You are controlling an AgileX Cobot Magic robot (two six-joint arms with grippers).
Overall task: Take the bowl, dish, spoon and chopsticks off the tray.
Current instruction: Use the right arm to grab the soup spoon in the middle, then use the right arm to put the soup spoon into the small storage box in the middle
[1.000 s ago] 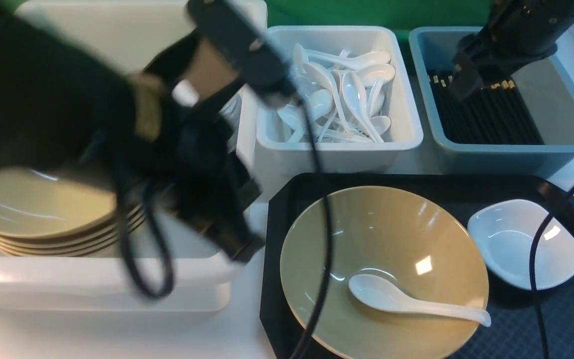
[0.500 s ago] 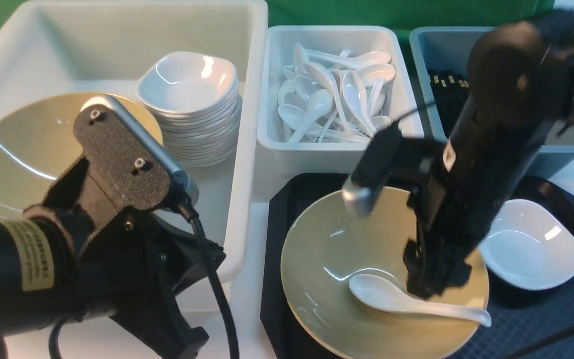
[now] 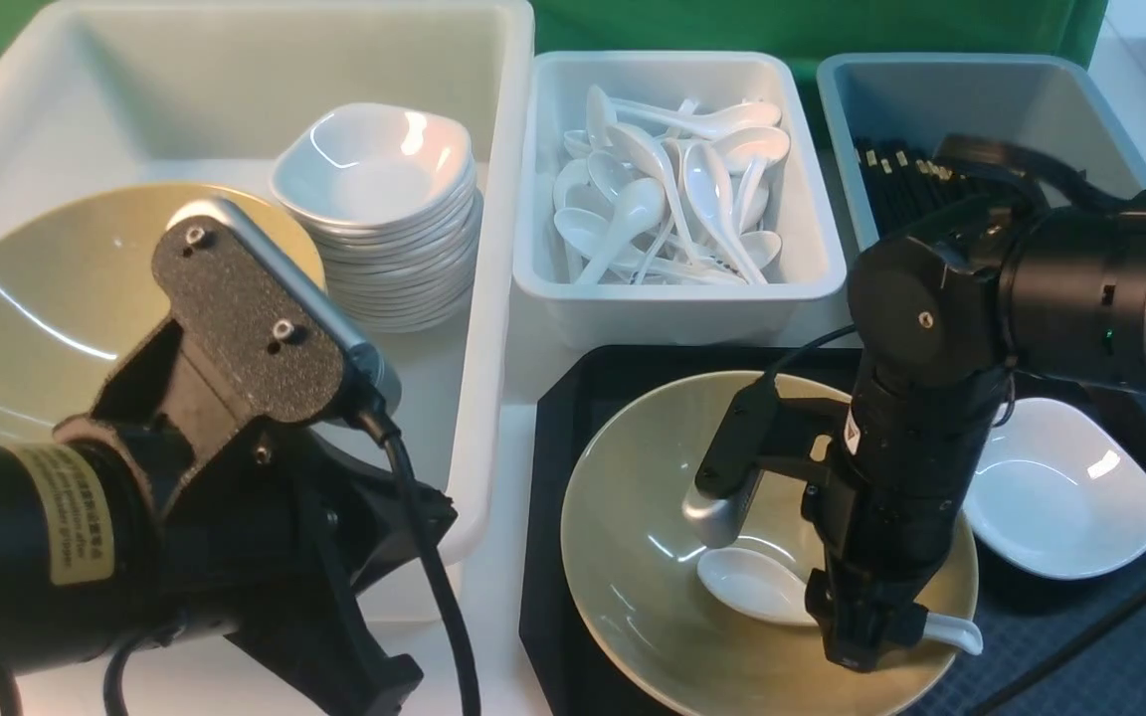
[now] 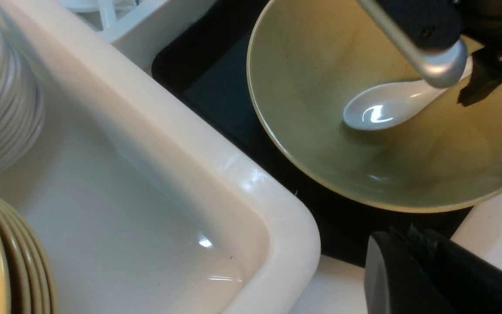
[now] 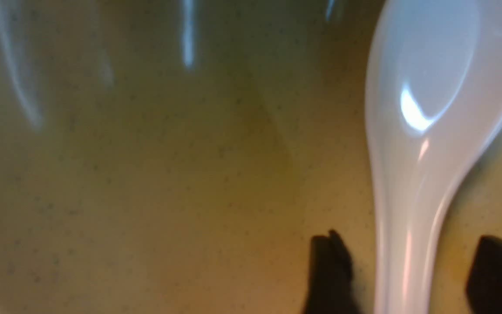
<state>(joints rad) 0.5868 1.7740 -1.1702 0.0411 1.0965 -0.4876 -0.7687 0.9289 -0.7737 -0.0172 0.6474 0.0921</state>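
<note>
Nearest, the left gripper [image 4: 425, 274] shows plainly by the big white tub's [image 3: 478, 328] near corner, its jaws shut on nothing. Next, the right gripper [image 3: 866, 641] points down into the bowl [image 3: 633, 537] on the tray [image 3: 558, 477], its 2 fingertips [image 5: 329, 270] spread apart with nothing held. The risk, as I judge it, is the glossy spoon [image 3: 752, 585]. If the jaws close off-centre on its tapering handle, it could squirt sideways or pivot on the curved bowl wall. Pressing too low could also rock the bowl itself. The handle runs between the 2 tips, nearer 1 than the other and touching neither, with the scoop lying just beyond them on the bowl's floor. The dish [image 3: 1060, 497] sits beside the bowl on the tray. Farther off, the spoon tub [image 3: 672, 298] waits.
</note>
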